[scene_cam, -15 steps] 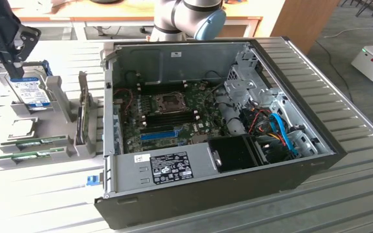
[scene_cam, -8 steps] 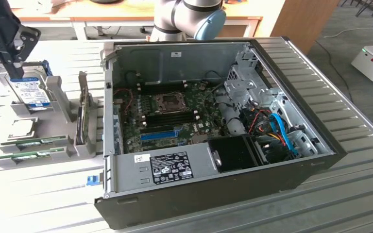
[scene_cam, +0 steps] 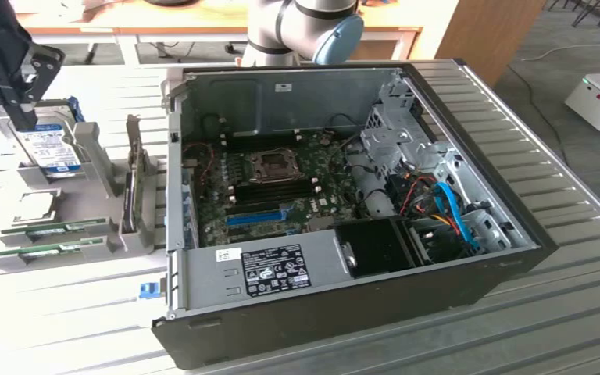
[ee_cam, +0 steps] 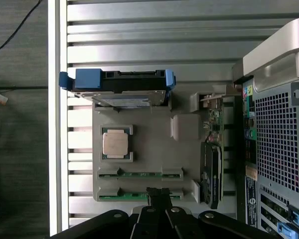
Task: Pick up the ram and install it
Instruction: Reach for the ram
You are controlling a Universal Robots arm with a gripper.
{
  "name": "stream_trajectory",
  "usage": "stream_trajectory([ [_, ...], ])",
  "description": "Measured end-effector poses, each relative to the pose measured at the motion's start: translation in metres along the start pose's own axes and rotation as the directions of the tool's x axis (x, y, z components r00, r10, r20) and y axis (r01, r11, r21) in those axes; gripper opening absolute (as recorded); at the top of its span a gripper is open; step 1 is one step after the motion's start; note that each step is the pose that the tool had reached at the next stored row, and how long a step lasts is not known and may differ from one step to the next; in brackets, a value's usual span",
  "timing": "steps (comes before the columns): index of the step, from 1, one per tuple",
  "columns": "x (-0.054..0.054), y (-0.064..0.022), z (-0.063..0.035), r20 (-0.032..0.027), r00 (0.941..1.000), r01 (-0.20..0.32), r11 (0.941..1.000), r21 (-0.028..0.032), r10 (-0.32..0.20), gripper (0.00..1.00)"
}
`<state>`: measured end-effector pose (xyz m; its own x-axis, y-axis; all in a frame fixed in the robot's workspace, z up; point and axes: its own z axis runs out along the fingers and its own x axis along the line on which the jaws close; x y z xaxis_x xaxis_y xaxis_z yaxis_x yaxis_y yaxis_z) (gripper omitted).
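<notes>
1. Plainly, the ram (ee_cam: 134,195) is a long, thin green board strip. It sits in the outermost slot of a grey holder (ee_cam: 154,149), and the holder's grey tabs cover both of its ends.
2. In the exterior view the ram (scene_cam: 44,251) lies at the holder's (scene_cam: 97,152) near end, level and parallel to a second green stick (scene_cam: 55,229) just beside it.
3. That second green stick (ee_cam: 139,174) fills the neighbouring slot, between the ram and a processor chip (ee_cam: 117,143).
4. The processor chip (scene_cam: 29,205) rests flat in a square pocket of the holder.
5. Beyond it a hard drive (ee_cam: 117,82) in a blue caddy stands on edge at the holder's far end. In the exterior view the hard drive's (scene_cam: 50,148) label shows.
6. A graphics card (ee_cam: 212,172) stands on edge along the holder's side nearest the computer case (ee_cam: 279,139).
7. The computer case (scene_cam: 487,234) lies open on the slatted metal bench (scene_cam: 561,312). It holds a motherboard (scene_cam: 279,183) with a bright blue slot strip (scene_cam: 253,216), a black fan housing (scene_cam: 378,246) and blue cables (scene_cam: 451,207).
8. The pincer (scene_cam: 19,109) hangs above the holder at the exterior view's left, its fingers closed together with nothing between them.
9. In the wrist view the pincer's (ee_cam: 158,191) tips overlap the ram's slot; whether they touch it I cannot tell.
</notes>
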<state>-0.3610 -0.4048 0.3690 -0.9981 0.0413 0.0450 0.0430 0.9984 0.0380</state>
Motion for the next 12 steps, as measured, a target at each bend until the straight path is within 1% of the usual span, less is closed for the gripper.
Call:
stream_trajectory([
  [12, 0.0091, -0.0078, 0.0001, 0.0000, 1.0000, 0.000, 1.0000, 0.0000, 0.000, 0.11],
])
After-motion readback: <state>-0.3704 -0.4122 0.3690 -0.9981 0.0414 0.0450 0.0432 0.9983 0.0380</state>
